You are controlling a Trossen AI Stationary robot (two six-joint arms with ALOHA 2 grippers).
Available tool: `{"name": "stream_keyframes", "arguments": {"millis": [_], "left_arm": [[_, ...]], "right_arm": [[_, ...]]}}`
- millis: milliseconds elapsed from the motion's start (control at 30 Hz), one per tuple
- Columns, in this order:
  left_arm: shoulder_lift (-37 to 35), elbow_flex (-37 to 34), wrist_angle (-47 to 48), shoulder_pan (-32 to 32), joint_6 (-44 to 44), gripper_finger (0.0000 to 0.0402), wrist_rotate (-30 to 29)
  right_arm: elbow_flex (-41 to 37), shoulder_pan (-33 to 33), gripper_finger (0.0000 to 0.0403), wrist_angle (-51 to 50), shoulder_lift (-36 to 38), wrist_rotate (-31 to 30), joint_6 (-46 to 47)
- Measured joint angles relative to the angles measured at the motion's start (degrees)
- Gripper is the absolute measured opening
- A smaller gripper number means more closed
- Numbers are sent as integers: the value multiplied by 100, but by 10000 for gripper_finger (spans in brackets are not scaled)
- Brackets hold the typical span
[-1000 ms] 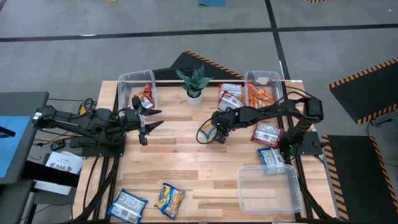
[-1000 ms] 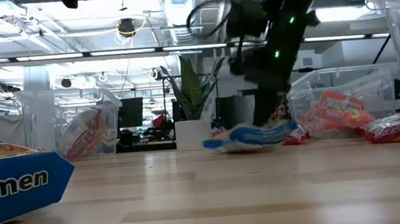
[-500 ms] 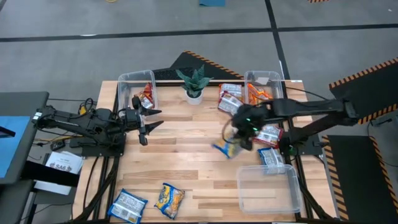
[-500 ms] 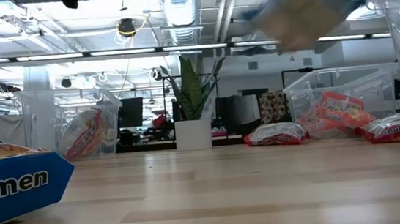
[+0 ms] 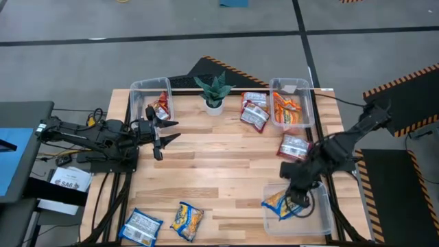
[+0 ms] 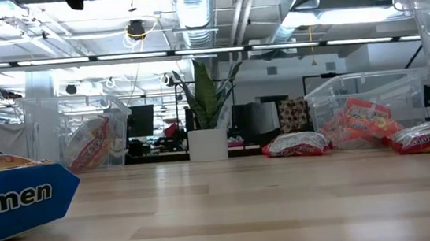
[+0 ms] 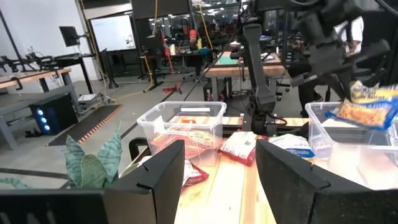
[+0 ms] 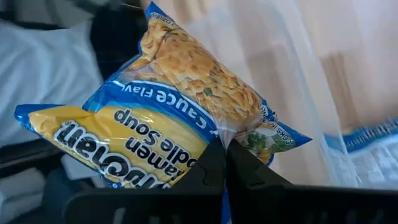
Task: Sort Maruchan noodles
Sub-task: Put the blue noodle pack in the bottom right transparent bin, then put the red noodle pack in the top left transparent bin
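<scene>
My right gripper (image 5: 291,199) is shut on a yellow-and-blue noodle packet (image 5: 277,204) over the left part of the clear bin (image 5: 321,218) at the table's near right. The left wrist view shows this packet (image 7: 368,108) in the air above that bin (image 7: 348,134). My left gripper (image 5: 164,134) waits open at the table's left side, near the far-left bin (image 5: 140,96), which holds a red-and-orange packet (image 5: 161,107). Other packets lie flat on the table: blue-and-white (image 5: 140,225) and yellow-and-blue (image 5: 186,219) near the front left, red-and-white ones (image 5: 254,110) at the far side. My right gripper pinches the yellow-and-blue packet between its two fingers (image 8: 211,169) at the packet's edge (image 8: 221,142), about midway along one side. The rest of the packet spreads out beyond the fingertips. It is lifted clear of the table and hangs over the near-right bin.
A potted green plant (image 5: 214,90) stands at the far middle. The far-right bin (image 5: 306,103) holds orange packets (image 5: 287,110). A red-and-white packet (image 5: 293,147) lies at the right, beside my right arm. The table's middle (image 5: 219,165) is bare wood.
My right gripper has lifted the yellow-and-blue packet off the table's middle and carried it toward the near right edge, ending over the near-right bin. The packet has stayed in the shut fingers throughout.
</scene>
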State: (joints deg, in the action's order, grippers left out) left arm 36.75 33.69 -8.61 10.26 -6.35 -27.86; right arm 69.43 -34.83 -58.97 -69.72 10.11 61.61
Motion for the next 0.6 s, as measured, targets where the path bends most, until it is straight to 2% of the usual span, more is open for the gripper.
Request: {"name": "stream_keyframes", "arguments": {"millis": [233,600], "left_arm": [[0,0,7,0,3,187,0],[1,0,12,0,-46,187,-2]], "right_arm": [[0,-104,54,-283,-514,-91,201],[0,416,61,-497,-614,242,164]]}}
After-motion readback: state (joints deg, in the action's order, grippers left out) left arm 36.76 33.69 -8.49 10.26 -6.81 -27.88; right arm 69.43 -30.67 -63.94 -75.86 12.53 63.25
